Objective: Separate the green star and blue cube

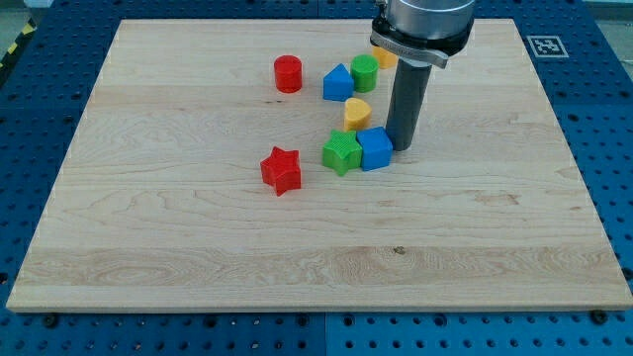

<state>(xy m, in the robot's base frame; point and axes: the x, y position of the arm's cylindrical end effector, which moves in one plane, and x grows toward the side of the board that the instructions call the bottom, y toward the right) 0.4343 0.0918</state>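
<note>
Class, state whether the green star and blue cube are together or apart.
Together: the green star touches the blue cube; my tip is at the cube's right.

Eight small coloured plastic blocks sit on one pale wooden desk (198,257). Two are red: one red cylinder (288,74) and one red star (282,170). Two are blue: one blue triangular block (338,83) and one blue cube (375,148). Two are green: one green cylinder (364,72) and one green star (341,152). One yellow heart-shaped block (357,113) is in plain sight, and a second yellow piece (384,57), mostly hidden behind the arm, brings the total to eight; its shape cannot be made out. One dark rod reaches down to the desk, ending in my tip (403,148)
</note>
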